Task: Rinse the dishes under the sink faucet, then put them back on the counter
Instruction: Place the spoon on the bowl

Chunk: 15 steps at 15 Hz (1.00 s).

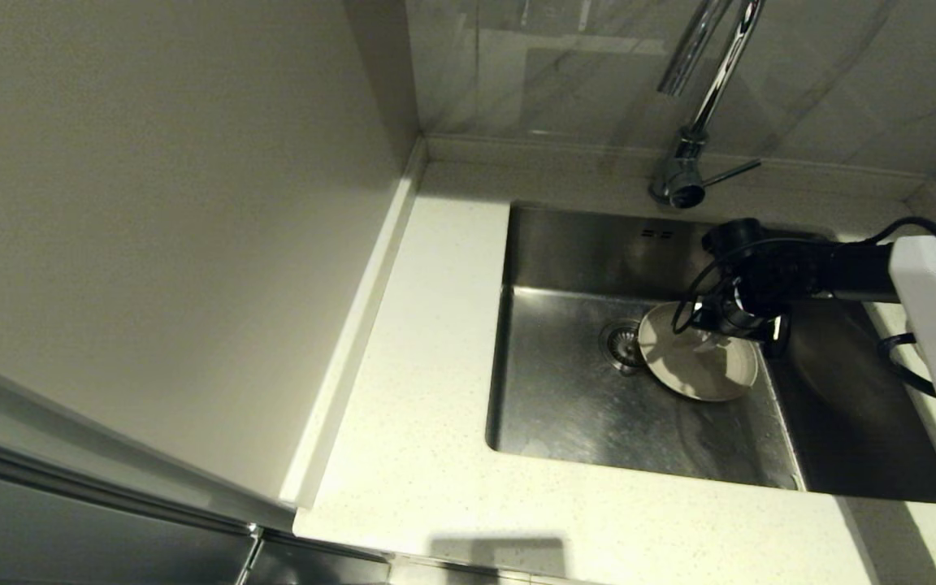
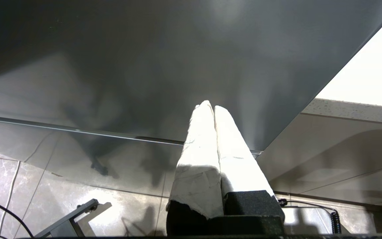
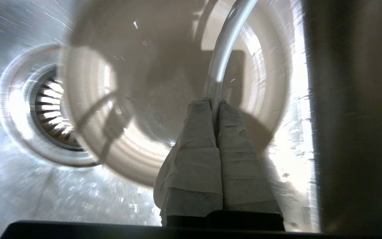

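The cream plate (image 1: 699, 366) lies on the floor of the steel sink (image 1: 565, 414), its edge overlapping the drain strainer (image 1: 621, 343). My right gripper (image 1: 718, 329) hangs just above the plate, well below the chrome faucet (image 1: 708, 97). In the right wrist view the right gripper (image 3: 215, 102) is shut on the handle of the white spoon (image 3: 225, 46), which runs out over the plate (image 3: 138, 159); the spoon's scoop end is out of view. The bowl is not in view. My left gripper (image 2: 211, 107) is shut on nothing, parked low beside a dark cabinet front.
The speckled counter (image 1: 419, 390) runs left of and in front of the sink. A plain wall panel (image 1: 151, 203) stands on the left. The faucet lever (image 1: 732, 172) points right, and no water stream shows. Overflow slots (image 1: 656, 234) mark the back wall.
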Available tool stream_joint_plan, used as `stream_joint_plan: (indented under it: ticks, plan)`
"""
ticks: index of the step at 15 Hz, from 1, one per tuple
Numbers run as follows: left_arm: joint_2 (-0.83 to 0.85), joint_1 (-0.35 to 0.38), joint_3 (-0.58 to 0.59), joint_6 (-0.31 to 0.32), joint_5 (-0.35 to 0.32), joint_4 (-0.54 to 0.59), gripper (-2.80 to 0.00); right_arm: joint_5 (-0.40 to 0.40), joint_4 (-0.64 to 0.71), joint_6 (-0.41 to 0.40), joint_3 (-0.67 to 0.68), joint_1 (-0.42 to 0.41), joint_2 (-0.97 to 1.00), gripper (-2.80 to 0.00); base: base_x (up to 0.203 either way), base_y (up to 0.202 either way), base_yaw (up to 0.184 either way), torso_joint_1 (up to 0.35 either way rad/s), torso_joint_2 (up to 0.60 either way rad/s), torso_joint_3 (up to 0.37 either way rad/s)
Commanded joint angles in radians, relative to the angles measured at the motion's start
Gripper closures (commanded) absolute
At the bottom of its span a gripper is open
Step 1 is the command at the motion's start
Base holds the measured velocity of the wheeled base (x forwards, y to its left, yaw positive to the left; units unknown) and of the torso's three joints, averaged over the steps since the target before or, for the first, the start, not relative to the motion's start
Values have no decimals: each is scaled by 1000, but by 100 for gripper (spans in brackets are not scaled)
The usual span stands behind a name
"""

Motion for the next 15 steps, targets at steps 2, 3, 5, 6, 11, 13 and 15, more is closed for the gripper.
stream_joint_plan:
  ticks: [2,3,5,6,11,13,15]
  plan:
    - [-3,0,0,-1,0,0,0,-15,15,-45,7,1,-138,0,0,0,0,0,0,0]
    - [-3,0,0,-1,0,0,0,-52,20,-56,31,1,-158,0,0,0,0,0,0,0]
    - [-3,0,0,-1,0,0,0,-69,20,-59,108,2,-189,0,0,0,0,0,0,0]
    - [-3,0,0,-1,0,0,0,-71,19,-60,134,2,-208,0,0,0,0,0,0,0]
    - [-3,0,0,-1,0,0,0,-72,21,-70,164,-2,-313,0,0,0,0,0,0,0]
    - [-3,0,0,-1,0,0,0,-72,21,-92,179,-20,-368,0,0,0,0,0,0,0]
    - [-3,0,0,-1,0,0,0,-72,21,-122,182,-58,-427,0,0,0,0,0,0,0]
